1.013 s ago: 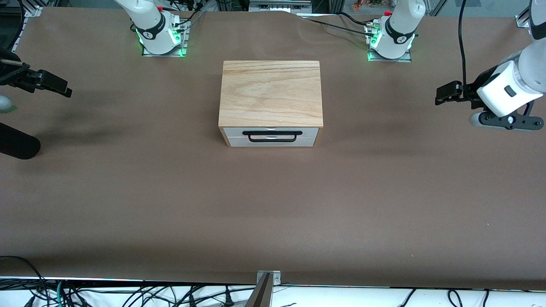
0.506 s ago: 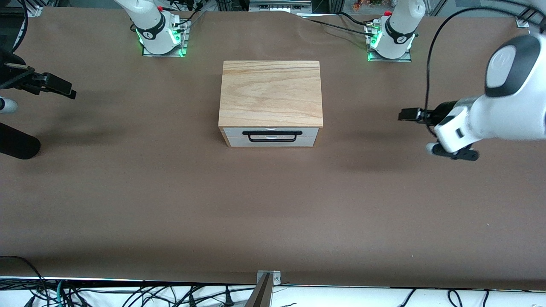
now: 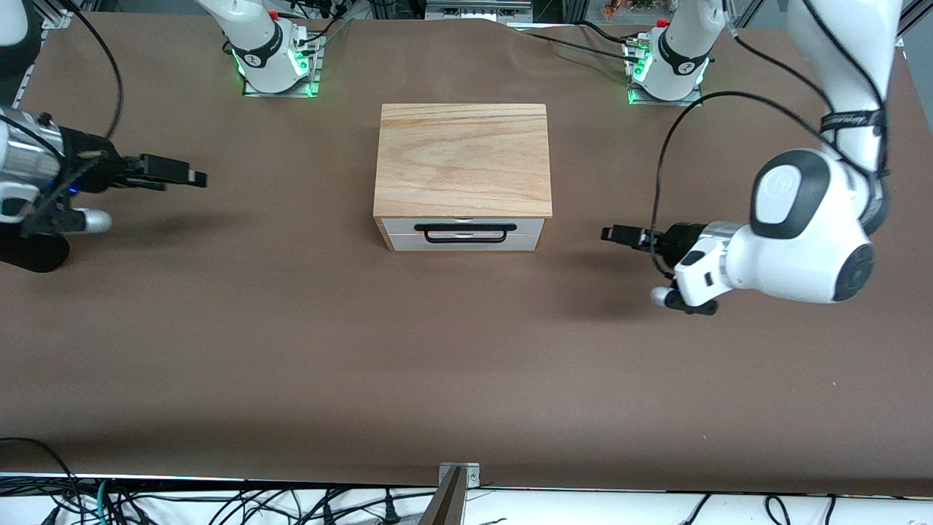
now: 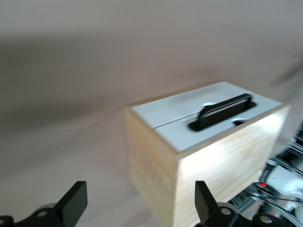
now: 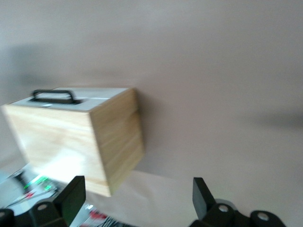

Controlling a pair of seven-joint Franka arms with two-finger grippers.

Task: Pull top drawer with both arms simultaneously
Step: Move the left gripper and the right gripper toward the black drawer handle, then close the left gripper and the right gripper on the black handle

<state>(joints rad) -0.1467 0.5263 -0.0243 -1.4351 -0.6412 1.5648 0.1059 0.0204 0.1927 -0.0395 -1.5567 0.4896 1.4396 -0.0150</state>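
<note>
The wooden box [image 3: 462,160] stands mid-table, its white front toward the front camera. The top drawer [image 3: 408,225] is pushed in, and its black wire handle [image 3: 464,232] is untouched. My left gripper [image 3: 616,234] hovers well above the table beside the box, toward the left arm's end. It is open and points at the box. My right gripper [image 3: 182,176] hovers over the table toward the right arm's end, well apart from the box, open and empty. The left wrist view shows the handle [image 4: 222,111] past my open left gripper [image 4: 140,201]. The right wrist view shows the handle [image 5: 52,96] past my open right gripper [image 5: 137,194].
Both arm bases [image 3: 275,62] [image 3: 667,67] glow green farther from the front camera than the box. A black rounded object [image 3: 29,251] lies at the table's edge by the right arm's end. Cables [image 3: 219,503] hang along the near edge beside a metal bracket [image 3: 459,474].
Both arms have swung in toward the box. The left gripper came down beside the drawer front's level; the right gripper moved a shorter way. The drawer has not moved.
</note>
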